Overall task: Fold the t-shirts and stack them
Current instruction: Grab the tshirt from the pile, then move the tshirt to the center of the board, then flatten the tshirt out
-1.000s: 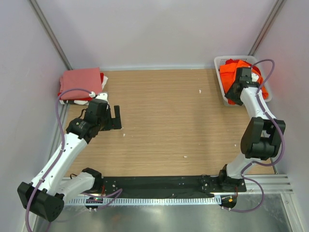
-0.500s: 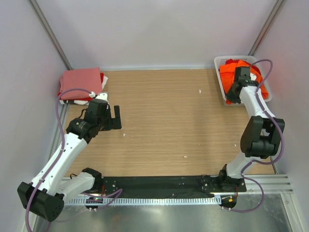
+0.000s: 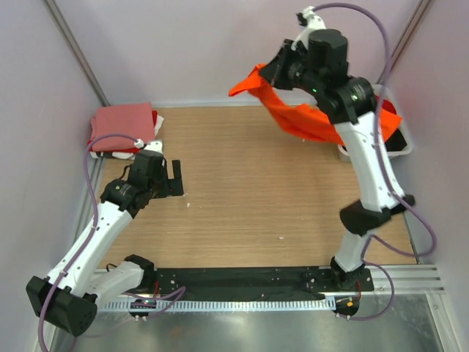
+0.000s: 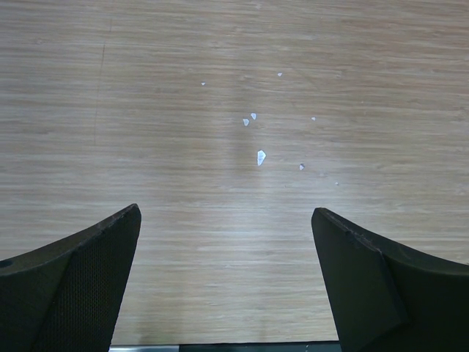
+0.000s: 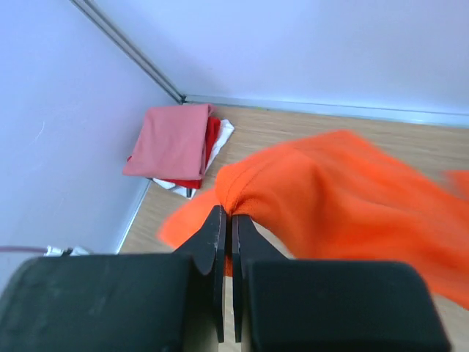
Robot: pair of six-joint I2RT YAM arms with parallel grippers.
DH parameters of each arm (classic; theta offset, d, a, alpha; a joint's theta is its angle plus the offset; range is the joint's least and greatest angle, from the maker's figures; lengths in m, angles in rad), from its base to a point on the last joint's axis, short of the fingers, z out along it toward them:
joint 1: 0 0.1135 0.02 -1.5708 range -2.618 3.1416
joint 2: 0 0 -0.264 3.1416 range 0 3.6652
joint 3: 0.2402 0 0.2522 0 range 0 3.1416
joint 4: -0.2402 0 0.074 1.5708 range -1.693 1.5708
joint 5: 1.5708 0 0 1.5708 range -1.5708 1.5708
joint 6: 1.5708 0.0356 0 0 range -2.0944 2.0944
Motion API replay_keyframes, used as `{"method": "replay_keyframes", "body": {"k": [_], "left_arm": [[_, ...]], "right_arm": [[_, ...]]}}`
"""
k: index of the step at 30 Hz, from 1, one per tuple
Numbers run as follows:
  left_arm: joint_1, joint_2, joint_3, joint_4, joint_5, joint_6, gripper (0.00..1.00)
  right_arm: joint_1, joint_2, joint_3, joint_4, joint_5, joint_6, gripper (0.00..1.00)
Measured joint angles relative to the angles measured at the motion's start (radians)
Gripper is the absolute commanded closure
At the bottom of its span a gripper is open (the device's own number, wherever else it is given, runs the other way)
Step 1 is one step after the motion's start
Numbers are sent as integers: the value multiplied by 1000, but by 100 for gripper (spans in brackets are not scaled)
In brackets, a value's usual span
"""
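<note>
My right gripper (image 3: 272,73) is raised high over the back of the table and is shut on the bright orange t-shirt (image 3: 297,117), which hangs from it and trails back towards the basket. In the right wrist view the orange t-shirt (image 5: 344,183) is pinched between the closed fingertips (image 5: 229,216). A folded stack with a salmon-pink t-shirt (image 3: 122,121) on top lies at the back left corner; red and white shirts show beneath it, and the stack also shows in the right wrist view (image 5: 172,139). My left gripper (image 3: 176,178) is open and empty well above bare wood (image 4: 234,242).
A white slatted basket (image 3: 341,150) stands at the back right, mostly hidden behind the right arm and the hanging cloth. Small white specks (image 4: 260,156) lie on the wooden table. Grey walls close in the table on three sides.
My right arm has lifted sharply out of the basket and swung left, pulling the orange t-shirt up into the air. The left arm has not moved.
</note>
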Motion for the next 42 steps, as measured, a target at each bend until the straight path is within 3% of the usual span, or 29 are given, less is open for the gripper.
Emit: {"method": "replay_keyframes", "body": {"k": [2,6,7,8,10,14,17,22,30,36,42], "left_arm": [[0,0,0,0,-4,0,0],[0,0,0,-3,-14,0,0],[0,0,0,-3,-15,0,0],[0,-1,0,-5,-18,0,0],[0,-3,0,-6,-20,0,0],[-1,-6,0,-7,-20,0,0],[-1,-5,0,-7,-17,0,0],[-2,-4,0,-7,-10,-1,0],[-69,32,-6,4,44,-70,4],[-217,142,-133,174,87,-193,7],[-226,308,-291,463,115,-243,13]], "right_arm": [[-6,-160,-187,42,15,-3,99],[-135,-498,-653,131,125,4,98],[-176,-554,-743,136,162,16,91],[-211,-588,-818,146,192,27,53],[-267,-649,-1012,182,256,63,1],[-304,-681,-1432,226,314,126,0],[-306,-672,-1580,177,318,153,0],[-276,-737,-1590,215,298,179,0],[-72,-810,-1674,320,267,225,0],[-44,-811,-1787,319,232,235,0],[-38,-879,-1790,313,207,229,0]]}}
